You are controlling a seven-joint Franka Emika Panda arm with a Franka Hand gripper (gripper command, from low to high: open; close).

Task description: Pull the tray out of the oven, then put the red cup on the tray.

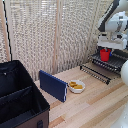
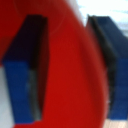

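The red cup (image 1: 105,54) is held at the exterior view's right, between the fingers of my gripper (image 1: 105,50). It sits just over the dark barred tray (image 1: 114,63), which sticks out of the oven (image 1: 120,59). I cannot tell whether the cup touches the tray. The oven's flap door (image 1: 95,73) hangs open in front of it. Most of the oven is hidden behind the arm. In the wrist view the red cup (image 2: 70,55) fills the picture, and the blue fingers (image 2: 25,80) of the gripper (image 2: 67,70) press on both sides of its wall, one inside the cup and one outside.
A large black soft case (image 1: 20,97) stands open at the exterior view's left. A blue flat board (image 1: 53,85) leans upright mid-table beside a white bowl of yellow snacks (image 1: 76,86). A slatted screen (image 1: 45,35) closes off the back. The wooden table (image 1: 90,107) spreads in front.
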